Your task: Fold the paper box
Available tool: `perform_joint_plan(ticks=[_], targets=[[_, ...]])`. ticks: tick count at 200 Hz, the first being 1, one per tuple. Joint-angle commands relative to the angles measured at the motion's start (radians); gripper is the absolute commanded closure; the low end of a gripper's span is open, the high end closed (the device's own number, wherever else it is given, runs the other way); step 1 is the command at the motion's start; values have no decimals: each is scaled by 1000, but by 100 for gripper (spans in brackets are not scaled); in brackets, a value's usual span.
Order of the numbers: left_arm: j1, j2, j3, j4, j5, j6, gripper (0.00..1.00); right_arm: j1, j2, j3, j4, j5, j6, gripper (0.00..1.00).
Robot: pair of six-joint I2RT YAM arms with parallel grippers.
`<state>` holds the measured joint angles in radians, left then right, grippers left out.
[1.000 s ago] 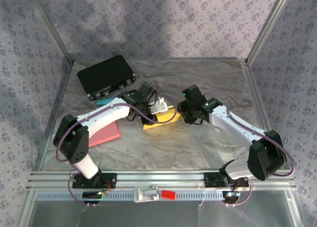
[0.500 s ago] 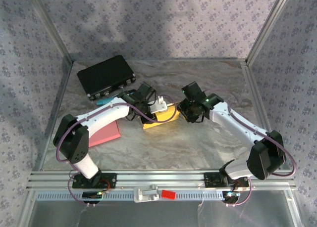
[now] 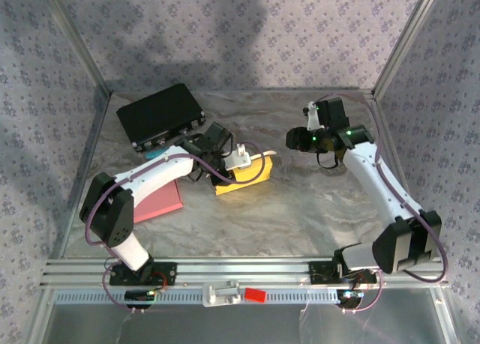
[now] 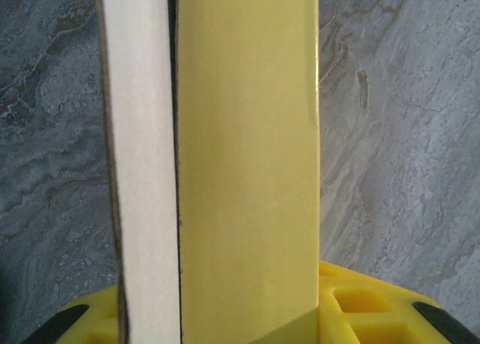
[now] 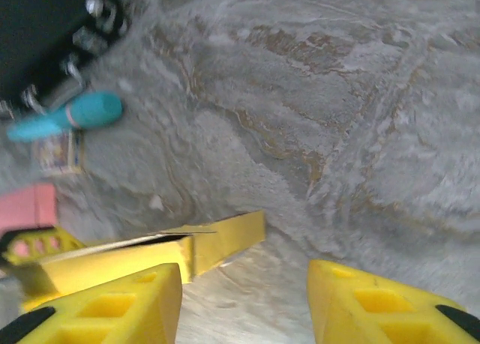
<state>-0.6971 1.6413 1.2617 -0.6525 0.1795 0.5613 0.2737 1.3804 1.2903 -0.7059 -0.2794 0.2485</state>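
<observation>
Box check: we count 1 yellow paper box point(image 3: 251, 175) mid-table point(image 3: 300, 209), long axis diagonal, near-left to far-right in the top cam. Left gripper point(image 3: 223, 164) pinches its left end, so that end's hidden from us. In the left wrist cam the yellow panel + white edge run off the top of frame. Right gripper point(image 5: 240, 306) hangs off to the right, fingers spread, nothing btwn. Also 1 black case point(image 3: 160, 115), 1 pink pad point(image 3: 161, 201) partly under the arm, and 1 teal pen-ish thing point(image 5: 75, 115), too blurry to ID.
</observation>
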Motion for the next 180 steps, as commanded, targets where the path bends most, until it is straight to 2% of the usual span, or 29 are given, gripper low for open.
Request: perform_joint_plan(ticks=[1, 25, 41, 105, 133, 180], targets=[[19, -22, -5, -67, 35, 58, 66, 7, 24, 4, -10, -184, -360, 55], [49, -38, -13, -101, 87, 93, 66, 21, 76, 46, -107, -208, -529, 57], [65, -47, -21, -115, 113, 116, 66, 27, 95, 52, -125, -216, -588, 58], [80, -43, -2, -150, 139, 146, 67, 94, 201, 115, -171, -214, -662, 57], [83, -45, -5, -147, 141, 144, 67, 106, 256, 164, -194, -265, -675, 56], [83, -44, -3, -149, 144, 137, 67, 120, 297, 188, -199, -245, -666, 62]])
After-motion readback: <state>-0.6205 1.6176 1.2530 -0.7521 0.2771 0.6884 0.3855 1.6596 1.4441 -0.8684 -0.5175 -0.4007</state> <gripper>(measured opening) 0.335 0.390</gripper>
